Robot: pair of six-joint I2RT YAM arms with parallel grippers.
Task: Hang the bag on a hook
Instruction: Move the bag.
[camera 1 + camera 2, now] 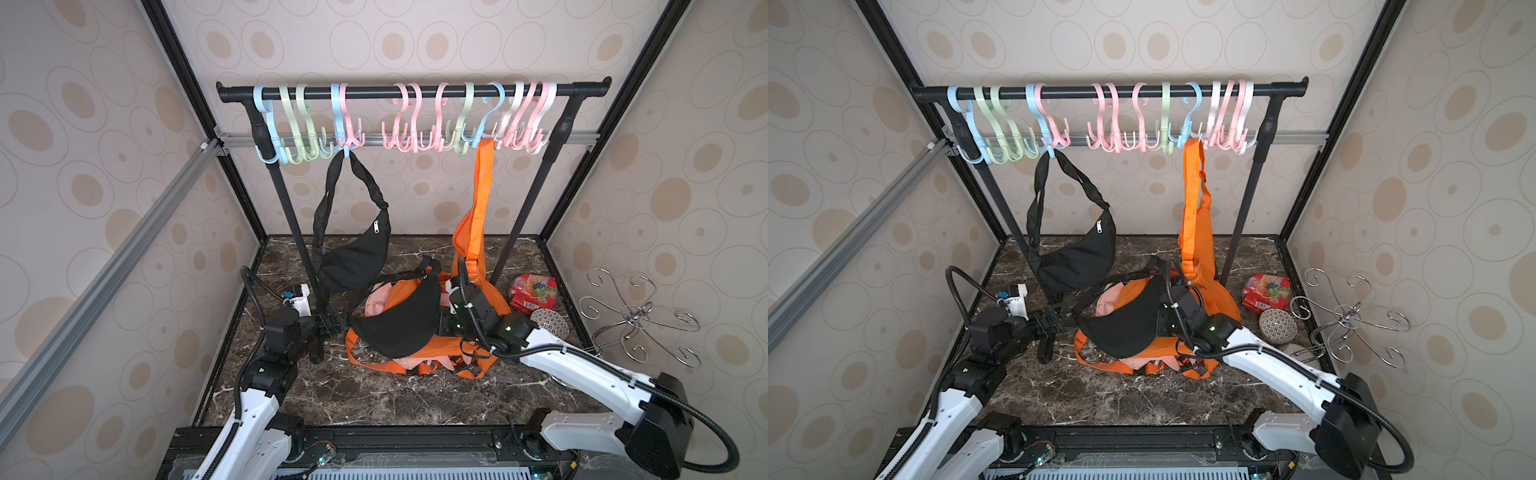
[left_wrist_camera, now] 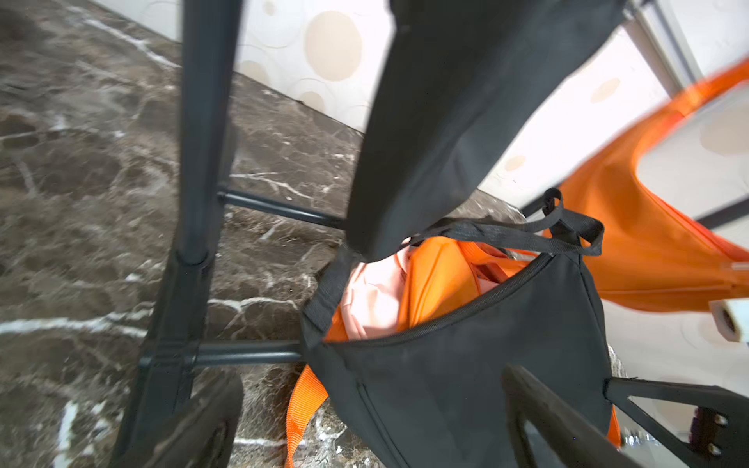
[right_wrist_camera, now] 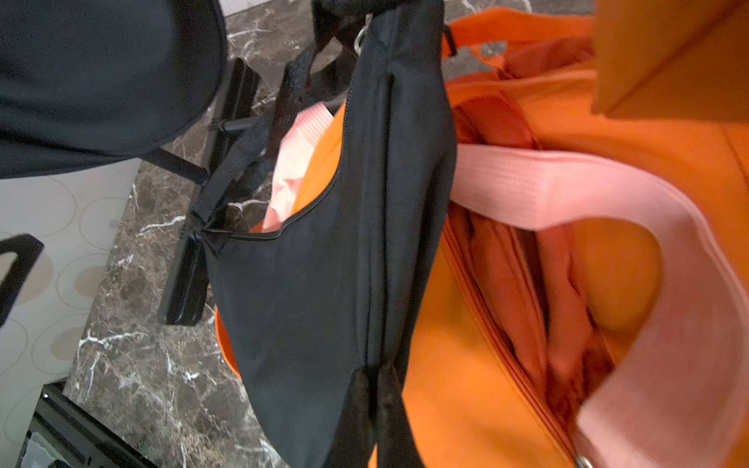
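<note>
The marble tabletop [image 1: 353,395] carries a black rack [image 1: 411,90] whose bar holds a row of pastel hooks [image 1: 415,137]. A hung black bag [image 1: 357,257] dangles from one hook towards the rack's left end, and a hung orange bag [image 1: 469,232] from another towards its right end. Between the rack's legs, orange bags [image 1: 419,361] and a pink bag [image 1: 376,301] lie in a pile. The black bag [image 1: 399,320] rests on top of that pile, not on any hook. The right pincer [image 3: 375,372] is clamped on this bag's edge. The left pincer [image 2: 373,405] stands with its jaws wide apart and nothing between them, just beside the bag and near the rack's foot. A red snack pack [image 1: 533,291] and a bowl [image 1: 550,322] sit on the right.
</note>
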